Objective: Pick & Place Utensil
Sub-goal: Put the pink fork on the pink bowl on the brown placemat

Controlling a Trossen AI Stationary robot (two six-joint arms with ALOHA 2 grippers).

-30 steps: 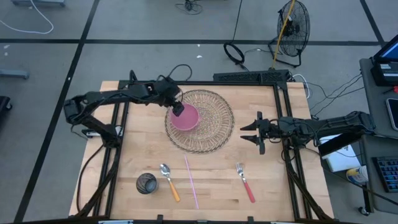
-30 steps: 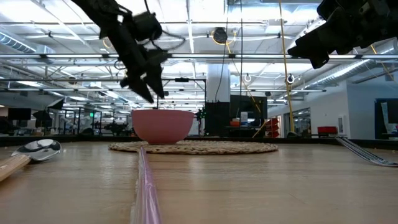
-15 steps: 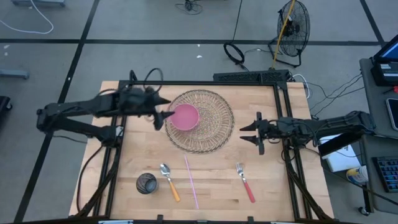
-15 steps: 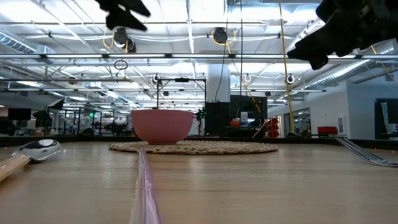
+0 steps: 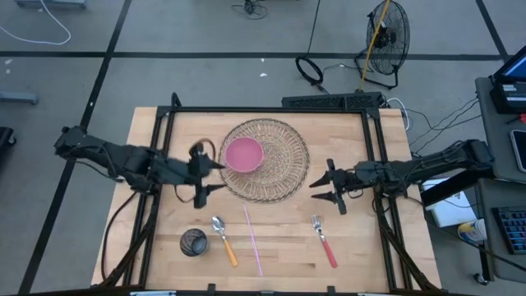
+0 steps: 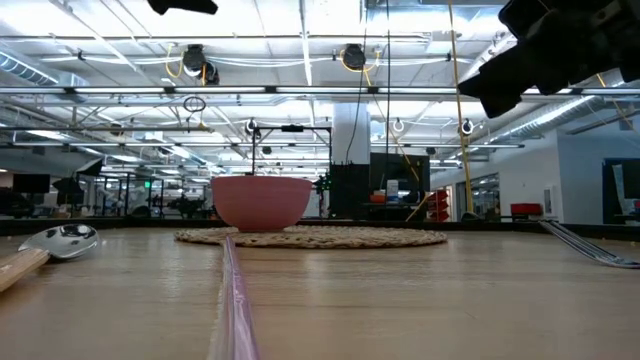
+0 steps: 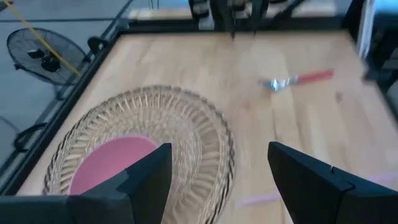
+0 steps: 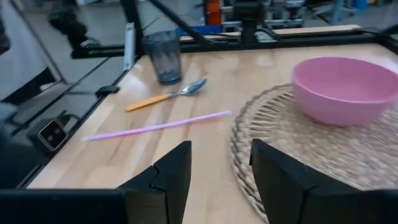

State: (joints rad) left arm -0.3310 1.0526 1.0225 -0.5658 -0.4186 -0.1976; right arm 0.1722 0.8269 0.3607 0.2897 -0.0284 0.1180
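Observation:
A pink bowl (image 5: 244, 154) stands on a round woven mat (image 5: 275, 177) at the table's far middle. Near the front edge lie an orange-handled spoon (image 5: 222, 238), a pink straw (image 5: 253, 240) and a red-handled fork (image 5: 323, 240), all flat on the wood. My left gripper (image 5: 210, 177) hovers open just left of the mat, touching nothing. My right gripper (image 5: 319, 188) hovers open at the mat's right edge, above and behind the fork. In the right wrist view the bowl (image 8: 345, 90), spoon (image 8: 168, 94) and straw (image 8: 158, 126) lie ahead of the fingers.
A dark cup (image 5: 194, 242) stands near the front left, beside the spoon's bowl. A black frame rail (image 5: 271, 109) borders the table's far edge and sides. Bare wood lies between the mat and the utensils.
My left gripper has drawn away from the pink bowl, swinging toward the table's left and then toward the near edge, and has risen out of the low view. The bowl stayed in place on the mat. My right gripper has shifted slightly toward the table's left and near edge.

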